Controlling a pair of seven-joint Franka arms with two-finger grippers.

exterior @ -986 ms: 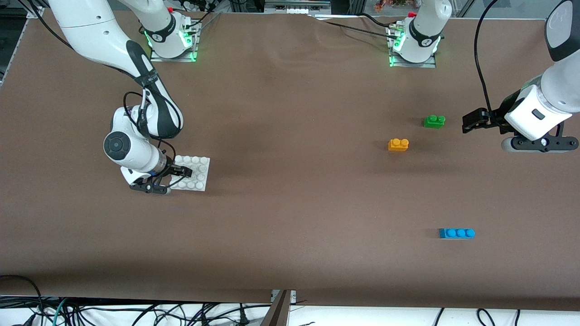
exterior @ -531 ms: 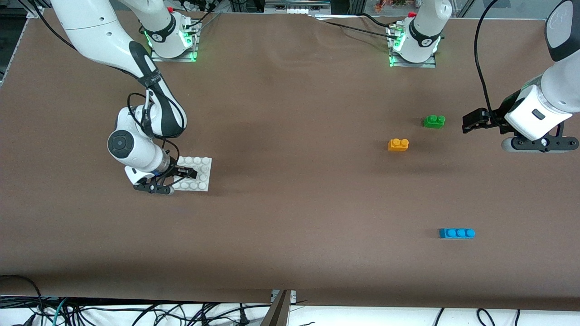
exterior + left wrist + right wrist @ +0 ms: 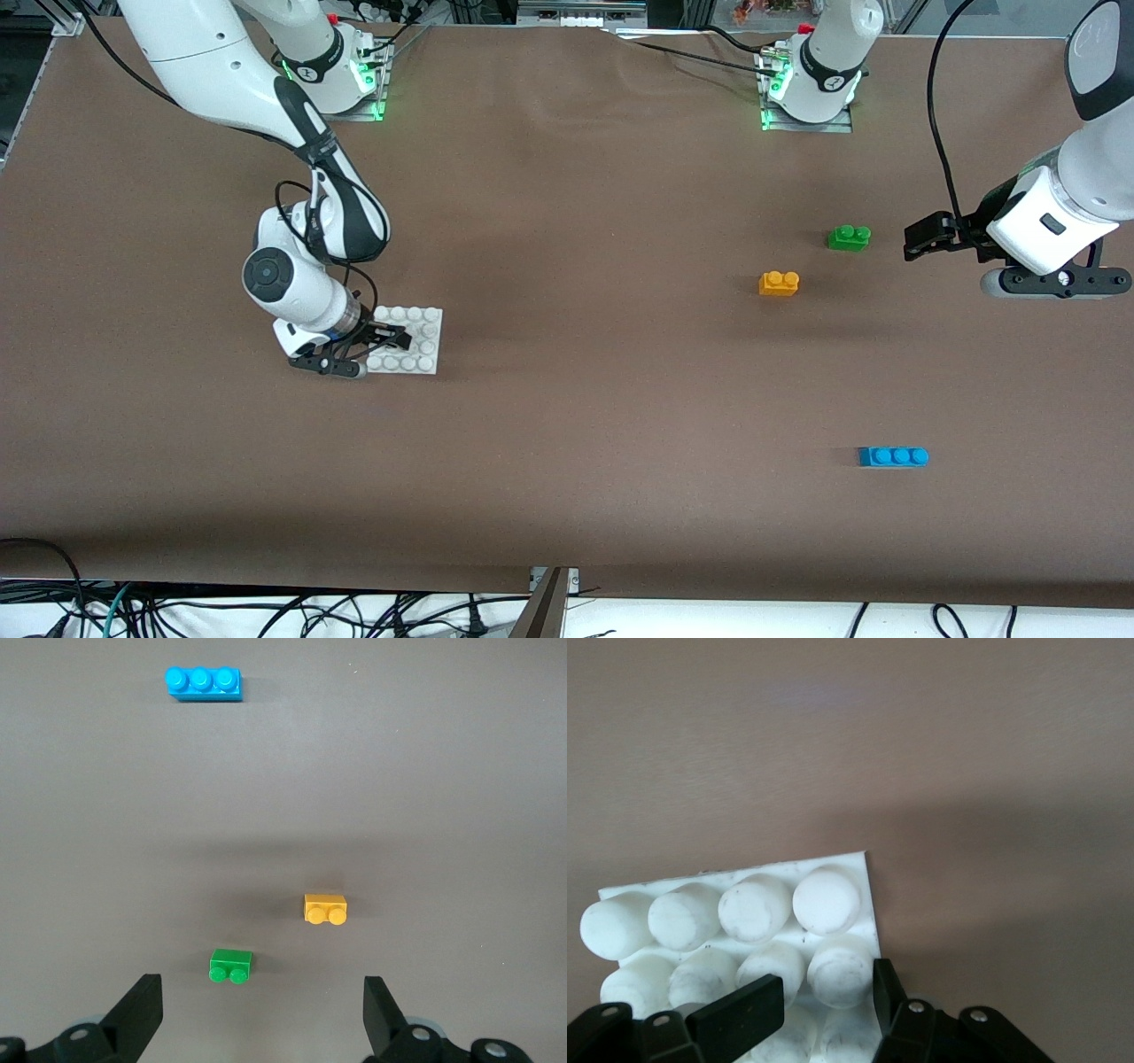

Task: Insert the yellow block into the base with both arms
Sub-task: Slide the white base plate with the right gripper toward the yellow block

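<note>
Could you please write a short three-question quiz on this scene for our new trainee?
1. True or false: the yellow block already sits on the base.
2. Which gripper is shut on the base? A) left gripper B) right gripper
3. Fill in: the brick nearest the front camera is the ____ brick.

Key: 1 false; 2 B; 3 blue.

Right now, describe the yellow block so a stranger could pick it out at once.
Look toward the left arm's end of the brown table, where three plastic bricks lie apart. The small yellow-orange two-stud brick sits beside the green two-stud brick, nearer the front camera; only its colour differs.
</note>
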